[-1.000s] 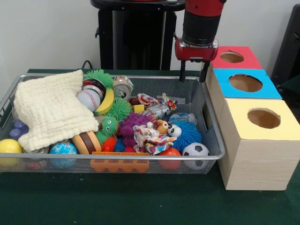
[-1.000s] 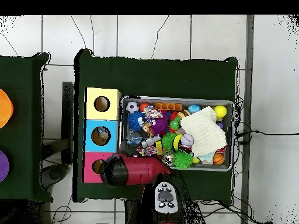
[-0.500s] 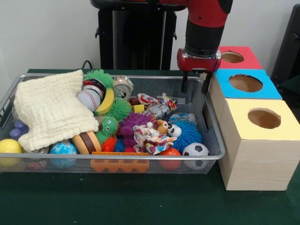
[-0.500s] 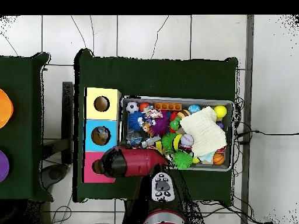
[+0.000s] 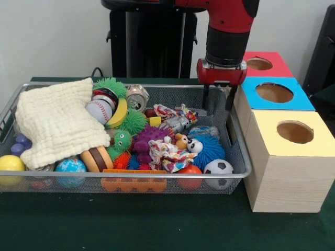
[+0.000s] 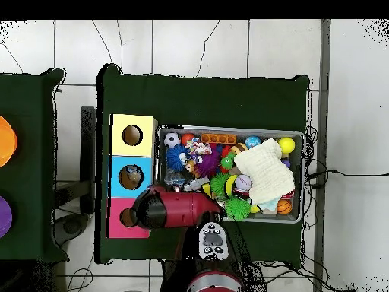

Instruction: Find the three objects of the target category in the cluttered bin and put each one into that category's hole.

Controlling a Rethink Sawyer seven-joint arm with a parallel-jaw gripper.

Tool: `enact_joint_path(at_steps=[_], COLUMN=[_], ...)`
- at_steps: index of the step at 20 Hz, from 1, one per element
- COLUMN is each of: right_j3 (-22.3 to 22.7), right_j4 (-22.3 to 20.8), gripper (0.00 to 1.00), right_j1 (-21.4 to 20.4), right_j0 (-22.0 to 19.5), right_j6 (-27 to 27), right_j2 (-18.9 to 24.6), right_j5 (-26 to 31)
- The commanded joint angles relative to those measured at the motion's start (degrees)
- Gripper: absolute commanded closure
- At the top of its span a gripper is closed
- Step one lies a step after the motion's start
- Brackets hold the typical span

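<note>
My gripper (image 5: 216, 106) hangs open and empty over the far right corner of the wire mesh bin (image 5: 52, 177), close to the blue box. Its fingertips reach just below the bin's back rim. The bin holds mixed toys: a soccer ball (image 5: 218, 168), a baseball (image 5: 98, 110), a globe ball (image 5: 70, 166), a yellow ball (image 5: 10, 163), green spiky balls (image 5: 134, 122), a blue spiky ball (image 5: 210, 149), a purple spiky ball (image 5: 149, 135) and a metal can (image 5: 137, 96). From overhead the red arm (image 6: 171, 211) hides the gripper.
Right of the bin stand a red box (image 5: 272, 69), a blue box (image 5: 251, 97) and a yellow box (image 5: 272, 149), each with a round hole on top. A cream cloth (image 5: 55, 123) covers the bin's left part. A black pedestal stands behind.
The gripper has come down from above the bin's back rim to just inside its far right corner, shifting slightly toward the blue box. The toys have not moved.
</note>
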Motion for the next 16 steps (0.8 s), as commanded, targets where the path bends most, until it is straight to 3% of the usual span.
enact_joint_path(at_steps=[1, 10, 16], right_j3=[-4.8, -6.5, -7.2], right_j4=[1.5, 3.9, 5.0], gripper=[0.00, 0.00, 0.00], right_j1=[8.1, 13.0, 14.4], right_j0=[-1.1, 1.2, 1.5], right_j6=[10.6, 11.6, 10.4], right_j2=[2.5, 0.6, 0.4], right_j5=[-8.7, -14.7, -14.9])
